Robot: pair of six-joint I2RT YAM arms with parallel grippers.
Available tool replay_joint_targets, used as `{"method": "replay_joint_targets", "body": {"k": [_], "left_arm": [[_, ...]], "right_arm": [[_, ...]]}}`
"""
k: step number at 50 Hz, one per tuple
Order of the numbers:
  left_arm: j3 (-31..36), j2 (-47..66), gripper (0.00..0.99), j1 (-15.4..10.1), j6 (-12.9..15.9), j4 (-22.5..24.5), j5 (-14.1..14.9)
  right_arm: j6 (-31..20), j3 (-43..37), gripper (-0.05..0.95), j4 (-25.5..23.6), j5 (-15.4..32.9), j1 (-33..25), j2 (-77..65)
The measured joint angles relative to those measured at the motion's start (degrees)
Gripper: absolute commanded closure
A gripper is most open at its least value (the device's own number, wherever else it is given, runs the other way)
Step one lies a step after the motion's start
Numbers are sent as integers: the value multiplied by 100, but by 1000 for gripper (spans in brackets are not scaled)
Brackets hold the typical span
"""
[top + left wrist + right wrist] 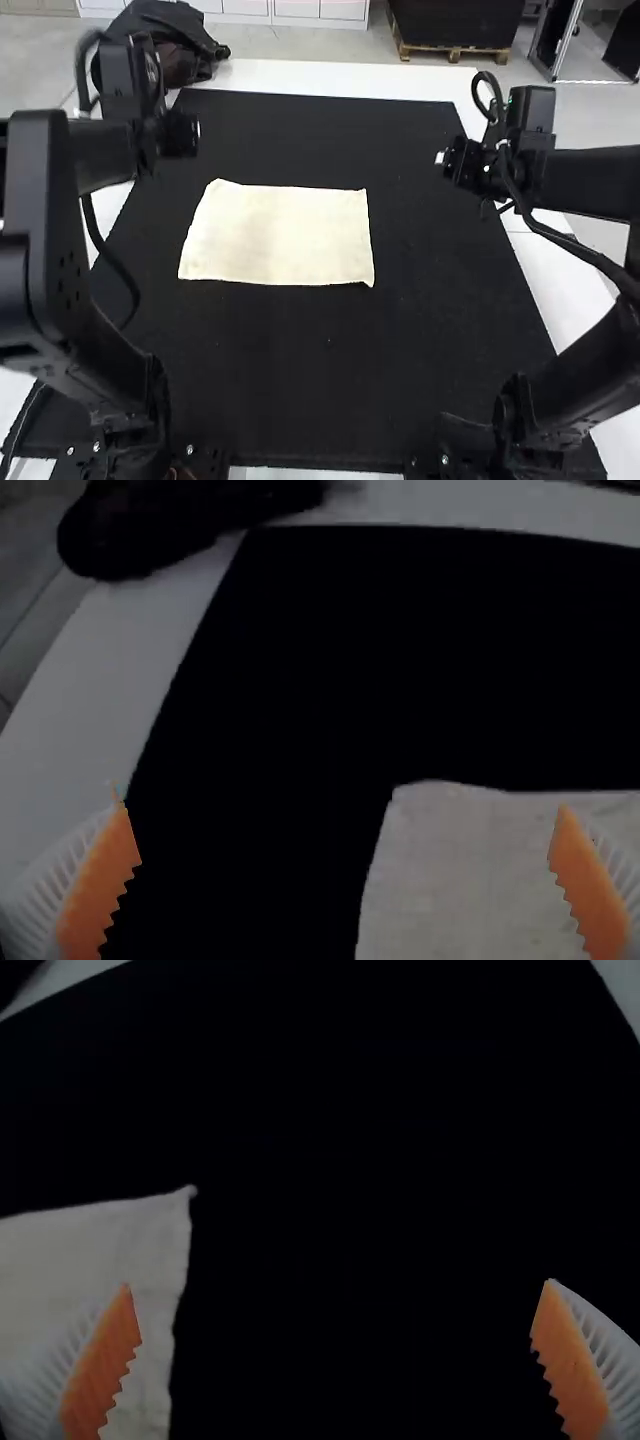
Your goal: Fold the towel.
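See cream rectangular cloth towel (278, 235) spread flat, left of high view's centre, both jaws parted, empty; judge all folding undone.

No lettering or numbers can be read anywhere.

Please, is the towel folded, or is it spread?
Spread. The towel lies flat on the black mat, its four corners laid out, with no layer seen turned over.
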Motion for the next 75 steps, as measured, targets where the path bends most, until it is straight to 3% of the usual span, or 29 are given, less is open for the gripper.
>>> {"method": "replay_joint_targets", "body": {"k": [10,25,41,60,75], "left_arm": [[-396,555,36,-4,-2,70,374],[-382,1432,36,-4,20,640,669],[22,2470,36,-4,175,1134,710],[358,3254,36,-7,260,1563,713],[498,3698,36,-4,258,1897,715]], "right_arm": [[-13,0,-7,105,-66,599,640],[-74,136,-5,754,-48,1005,1676],[-79,610,-3,1220,11,1296,2415],[-92,1266,-3,1405,37,1366,3333],[-164,1816,-3,1438,157,1746,4177]]}}
